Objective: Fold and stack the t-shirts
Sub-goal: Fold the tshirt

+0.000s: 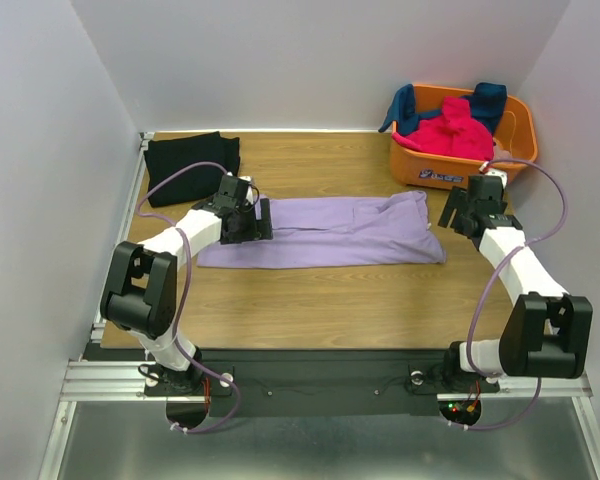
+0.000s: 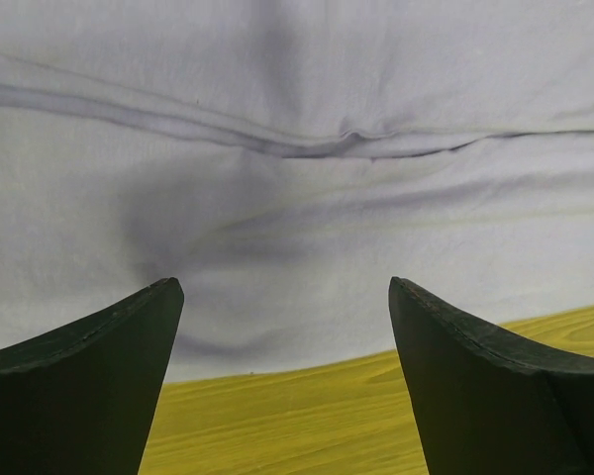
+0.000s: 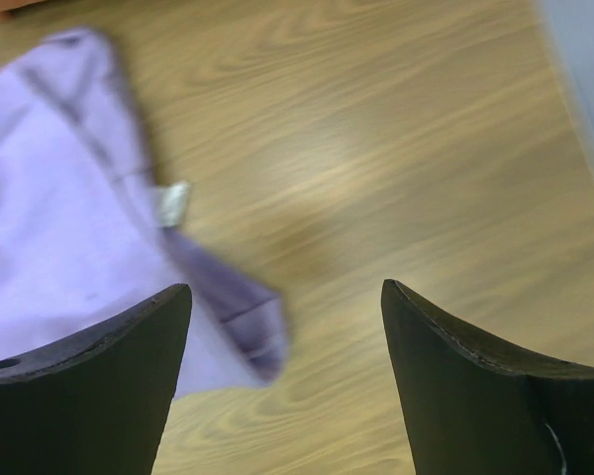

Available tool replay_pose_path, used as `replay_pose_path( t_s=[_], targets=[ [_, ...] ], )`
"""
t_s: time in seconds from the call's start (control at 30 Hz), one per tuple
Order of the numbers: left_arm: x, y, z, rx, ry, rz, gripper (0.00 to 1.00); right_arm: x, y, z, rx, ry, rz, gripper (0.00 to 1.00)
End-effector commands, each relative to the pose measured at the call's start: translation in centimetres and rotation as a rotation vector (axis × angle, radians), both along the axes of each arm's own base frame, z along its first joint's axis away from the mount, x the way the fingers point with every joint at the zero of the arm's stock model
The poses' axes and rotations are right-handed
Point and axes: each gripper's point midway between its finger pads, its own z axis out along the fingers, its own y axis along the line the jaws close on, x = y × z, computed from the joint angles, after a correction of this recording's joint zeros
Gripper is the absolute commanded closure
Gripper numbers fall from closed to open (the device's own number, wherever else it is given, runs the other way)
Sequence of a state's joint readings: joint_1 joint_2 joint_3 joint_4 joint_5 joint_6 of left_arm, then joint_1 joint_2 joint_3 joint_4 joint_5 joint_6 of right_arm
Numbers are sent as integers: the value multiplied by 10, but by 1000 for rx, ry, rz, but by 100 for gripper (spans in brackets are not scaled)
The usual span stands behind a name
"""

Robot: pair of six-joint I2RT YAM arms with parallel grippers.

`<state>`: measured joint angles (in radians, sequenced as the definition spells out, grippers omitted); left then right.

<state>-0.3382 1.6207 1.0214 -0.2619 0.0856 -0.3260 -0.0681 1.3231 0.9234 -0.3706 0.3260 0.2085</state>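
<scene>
With the left tool (image 1: 248,222) and right tool (image 1: 460,206) open and empty, the purple shirt (image 1: 340,232) should be pinched evenly at both ends.

Nothing legible; orange basket's sticker (image 1: 442,177) and lavender t-shirt's tag (image 3: 175,203) blurred.

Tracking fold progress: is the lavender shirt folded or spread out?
Partly folded: the lavender shirt lies as a narrow band on the table, one layer overlapping another in the left wrist view.

Bright, even light — right wrist view blurred.
</scene>
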Motion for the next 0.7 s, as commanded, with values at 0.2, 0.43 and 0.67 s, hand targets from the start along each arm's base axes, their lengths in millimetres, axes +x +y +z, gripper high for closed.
replay_pose_path(
  t_s=[0.2,0.43,0.67],
  targets=[
    [14,-2,-7,18,-6,-30,2,7,60,-46,306,84,113,17],
    [16,7,-28,63,30,-5,2,-19,64,-73,336,163,95,18],
    [14,10,-35,61,45,-2,2,-32,68,-79,349,188,110,29]
  ],
)
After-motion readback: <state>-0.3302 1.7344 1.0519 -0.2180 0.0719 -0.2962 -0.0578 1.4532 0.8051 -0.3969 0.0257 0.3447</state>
